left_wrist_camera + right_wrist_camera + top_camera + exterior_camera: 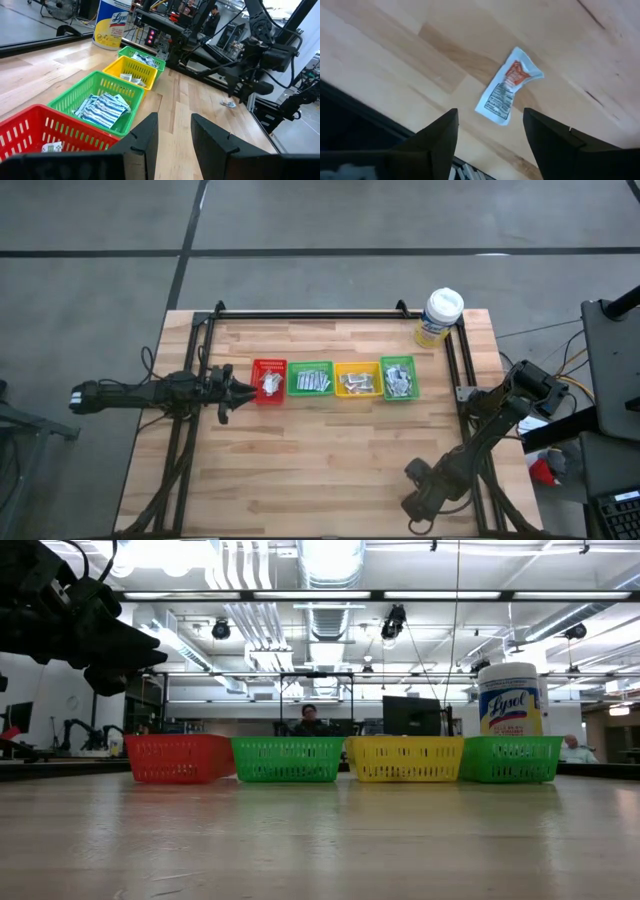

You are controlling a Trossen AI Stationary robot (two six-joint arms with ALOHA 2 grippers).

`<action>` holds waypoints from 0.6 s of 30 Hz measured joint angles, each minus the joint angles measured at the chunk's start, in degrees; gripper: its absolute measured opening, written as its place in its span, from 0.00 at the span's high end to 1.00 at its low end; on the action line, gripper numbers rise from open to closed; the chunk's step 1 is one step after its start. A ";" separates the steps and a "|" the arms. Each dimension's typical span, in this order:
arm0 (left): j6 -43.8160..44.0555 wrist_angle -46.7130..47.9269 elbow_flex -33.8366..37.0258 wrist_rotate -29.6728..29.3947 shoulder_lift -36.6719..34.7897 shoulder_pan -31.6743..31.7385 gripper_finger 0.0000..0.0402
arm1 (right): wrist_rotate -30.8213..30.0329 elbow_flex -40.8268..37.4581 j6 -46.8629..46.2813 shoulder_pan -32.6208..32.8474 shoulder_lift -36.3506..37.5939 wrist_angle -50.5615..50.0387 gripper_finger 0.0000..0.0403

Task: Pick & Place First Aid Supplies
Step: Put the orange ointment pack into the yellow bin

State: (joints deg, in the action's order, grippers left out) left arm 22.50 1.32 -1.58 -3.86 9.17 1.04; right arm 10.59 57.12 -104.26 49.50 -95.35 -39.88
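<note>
The right end effector (pixel 490 135), fingers spread and empty, hovers over 1 white-red sachet (pixel 507 86) on the counter (pixel 600 65); its long axis runs diagonally, pointing ahead through the finger gap. The left end effector (pixel 240 387) is far off.

We hold our left arm stretched in from the table's left edge, its left gripper (pixel 172 140) empty, fingers parted. Our right arm bends down to the front right corner, right gripper (pixel 490 137) spread wide, holding nothing.
</note>
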 joint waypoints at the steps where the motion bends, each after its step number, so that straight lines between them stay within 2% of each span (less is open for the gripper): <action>1: 0.00 0.00 0.00 0.00 0.00 0.00 0.72 | 0.00 -0.16 -0.89 0.00 0.00 0.03 0.45; 7: -0.04 0.00 0.00 0.00 0.00 0.00 0.72 | 0.00 -0.39 -3.76 0.00 -0.51 0.35 0.41; 18: -0.04 0.04 0.00 0.00 0.17 0.00 0.72 | 0.75 -0.72 -4.45 -0.06 -5.77 3.23 0.35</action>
State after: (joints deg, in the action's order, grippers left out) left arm 22.46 1.37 -1.58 -3.86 9.34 1.04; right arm 11.34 56.40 -108.71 49.43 -101.12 -36.65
